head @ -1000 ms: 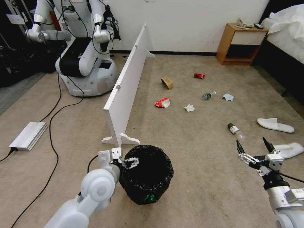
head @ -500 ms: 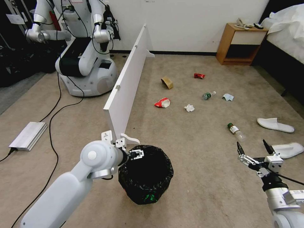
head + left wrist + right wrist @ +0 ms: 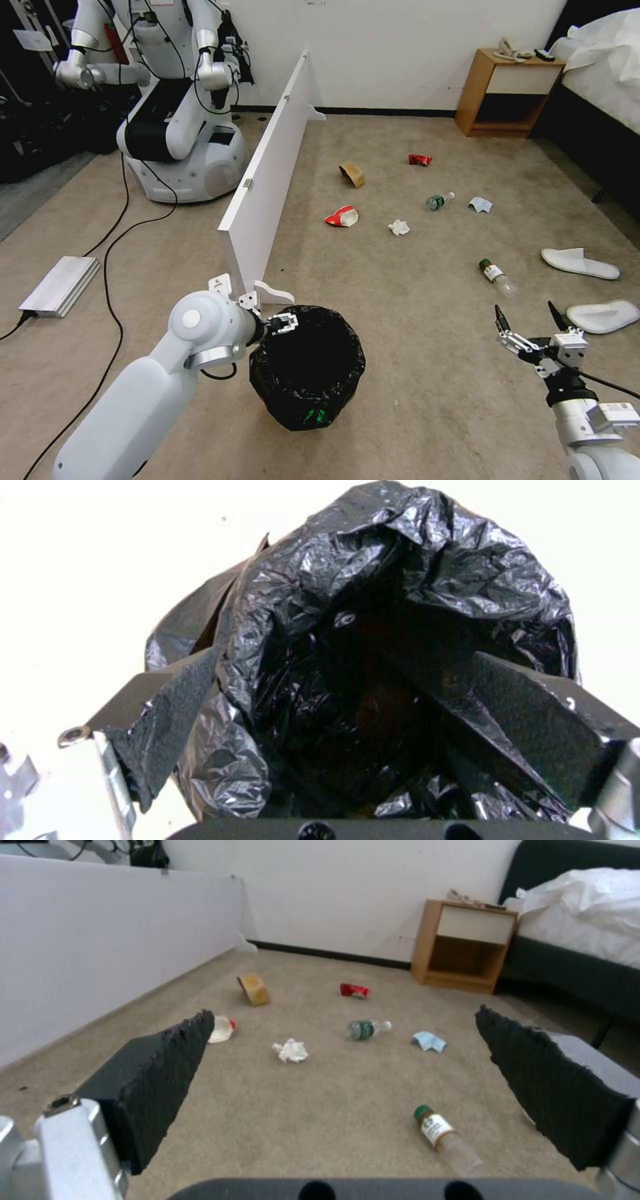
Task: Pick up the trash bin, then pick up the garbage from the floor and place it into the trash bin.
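Both grippers spread: left gripper (image 3: 347, 720) straddles trash bin (image 3: 400, 605) rim; right gripper (image 3: 347, 1080) hovers empty.

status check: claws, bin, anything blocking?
Left claw open, straddling the trash bin rim, not shut on it. Right claw open, empty, above the carpet. Garbage on floor. White divider board stands close behind bin.

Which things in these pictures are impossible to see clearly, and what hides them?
- Trash bin body: head view, the black bag covers it.
- Bin bottom: left wrist view, dark inside the bag.
- Left gripper hold on the bin rim: head view, too small to tell; left wrist view, fingers open around the bag.
- Nearest bottle label: right wrist view, too small.
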Robot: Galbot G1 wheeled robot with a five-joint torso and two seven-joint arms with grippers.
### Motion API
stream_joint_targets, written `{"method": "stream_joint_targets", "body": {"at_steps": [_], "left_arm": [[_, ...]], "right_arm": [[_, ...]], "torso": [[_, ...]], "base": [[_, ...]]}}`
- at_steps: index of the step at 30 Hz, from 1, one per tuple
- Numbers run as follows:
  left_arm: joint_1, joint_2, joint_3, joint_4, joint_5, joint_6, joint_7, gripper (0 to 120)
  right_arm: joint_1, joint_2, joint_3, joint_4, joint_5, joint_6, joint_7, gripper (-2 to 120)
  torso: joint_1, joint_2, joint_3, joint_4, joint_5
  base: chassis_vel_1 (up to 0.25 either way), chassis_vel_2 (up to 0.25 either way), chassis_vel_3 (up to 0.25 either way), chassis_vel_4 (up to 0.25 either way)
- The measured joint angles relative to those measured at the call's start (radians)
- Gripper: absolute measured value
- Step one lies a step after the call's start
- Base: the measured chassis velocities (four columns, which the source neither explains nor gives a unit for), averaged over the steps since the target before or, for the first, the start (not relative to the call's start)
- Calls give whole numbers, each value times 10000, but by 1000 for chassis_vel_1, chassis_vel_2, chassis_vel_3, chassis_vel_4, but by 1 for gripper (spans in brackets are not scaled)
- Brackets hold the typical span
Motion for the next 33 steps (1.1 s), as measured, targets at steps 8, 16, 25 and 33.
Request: {"method": "stream_joint_targets", "body": {"at_steps": [8,16,25,33], "left_arm": [[-155,-237,112,272,-112,-139,-440,100],[-244,-428,137,517,-222,-217,-652,100],[241,-451,-41,662,26,-179,-573,100],[489,-616,-208,779,381,-137,-419,100]], "right_arm": [[136,-47,-115,-166,7,16,10,100],[181,-85,-140,-261,69,49,18,100],[278,-28,-257,-395,69,109,12,100],[298,-21,-310,-444,51,133,10,100]], "torso": [[0,0,0,0,0],[0,0,0,-2,0],[0,1,0,1,0],[0,0,-1,0,0]], "base": [[0,0,0,0],[0,0,0,0],[0,0,0,0],[0,0,0,0]]}}
